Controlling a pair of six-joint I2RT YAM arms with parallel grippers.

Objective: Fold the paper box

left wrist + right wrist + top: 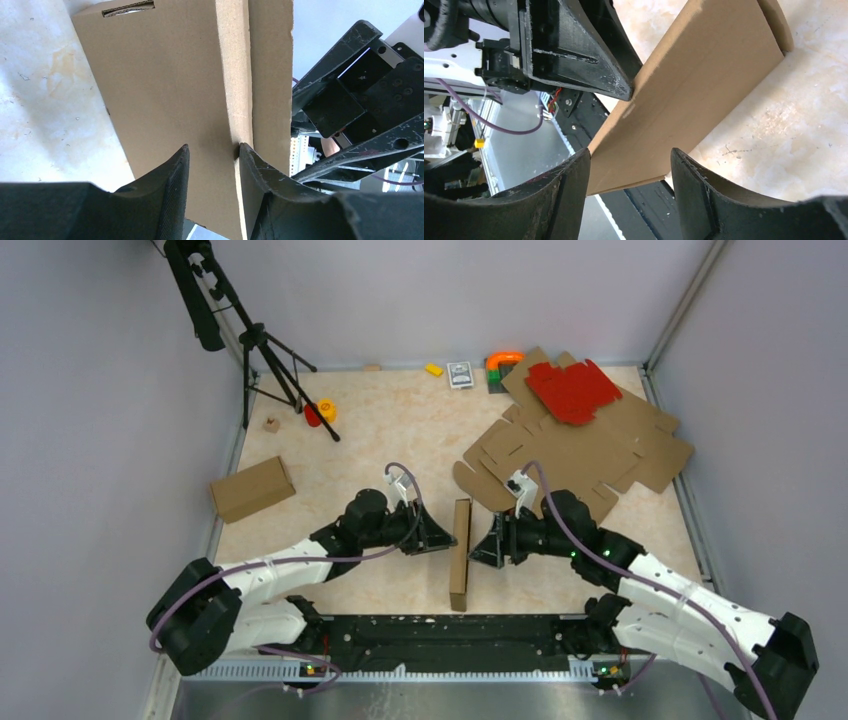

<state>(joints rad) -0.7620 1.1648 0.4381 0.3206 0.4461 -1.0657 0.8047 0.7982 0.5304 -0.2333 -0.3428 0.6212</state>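
Brown cardboard paper box point(461, 552), folded into a long narrow slab, stands on one long edge on the beige marbled worktop point(400, 430). It sits near the front centre, directly between the two end effectors, with its length running from the near edge toward the back.

Left arm: reaches low from its base and angles inward to the right, wrist about level. Left end effector point(447, 538) points sideways at the box's left face.
- Left wrist view: fingers point(172, 175) part-way apart over the broad face, one tip touching the lighter edge strip of the cardboard.
- Right wrist view: one left finger lies over the box's upper edge.
- Cannot tell whether this is a clamp or only contact.

Right arm: mirrors the left, forearm angled inward to the left, wrist low. Right end effector point(480, 548) faces the box's right face, close to its near half.
- Right wrist view: fingers point(569, 185) spread wide, the lower corner of the box showing in the gap.
- No grip visible.

Elsewhere on the worktop:
- Flat brown die-cut cardboard sheets point(590, 455) at back right, with a red die-cut cardboard sheet point(572, 390) on top.
- Small closed brown cardboard carton point(250, 488) at left.
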